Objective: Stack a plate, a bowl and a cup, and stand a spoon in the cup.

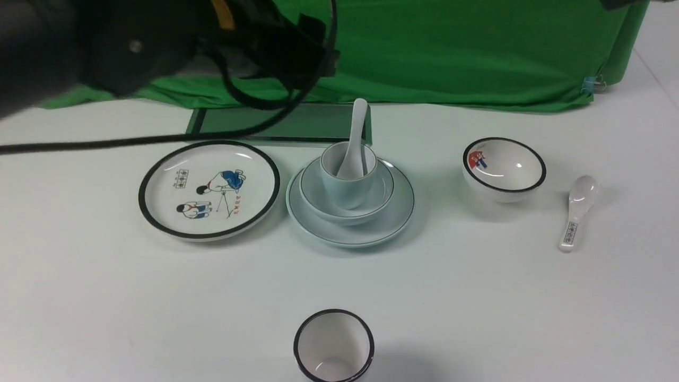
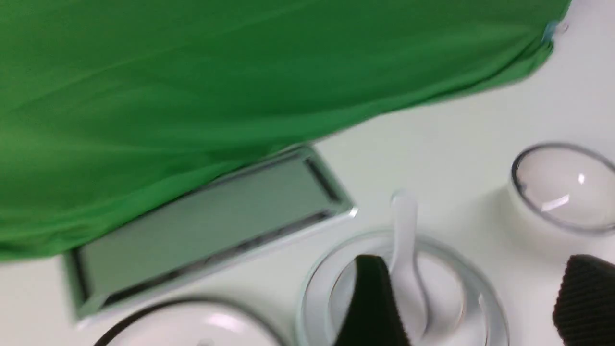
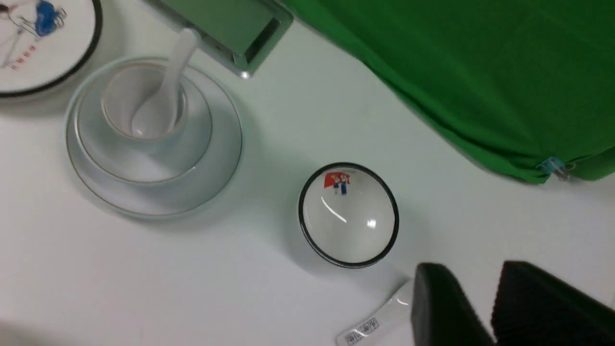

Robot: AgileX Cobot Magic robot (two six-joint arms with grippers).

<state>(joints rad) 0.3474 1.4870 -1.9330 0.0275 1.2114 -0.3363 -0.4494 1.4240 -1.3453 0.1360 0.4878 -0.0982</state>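
Note:
The pale blue-white plate [image 1: 395,215] lies mid-table with the bowl [image 1: 383,187] on it and the cup [image 1: 345,193] in the bowl. The plain white spoon [image 1: 358,122] stands in the cup, handle leaning to the back. The right wrist view also shows the plate [image 3: 218,163], bowl [image 3: 194,144], cup [image 3: 117,101] and spoon [image 3: 168,81]. My left gripper [image 2: 475,298] is wide open and empty, above and beside the spoon [image 2: 406,240]; that view is blurred. My right gripper [image 3: 480,276] is partly open and empty, off to the right over bare table.
A black-rimmed cartoon plate [image 1: 209,188] lies left of the stack. A black-rimmed picture bowl [image 1: 504,164] and a marked spoon [image 1: 575,212] lie to the right. A black-rimmed white cup [image 1: 334,345] stands at the front. A flat framed panel [image 1: 281,124] and green cloth [image 1: 451,48] lie behind.

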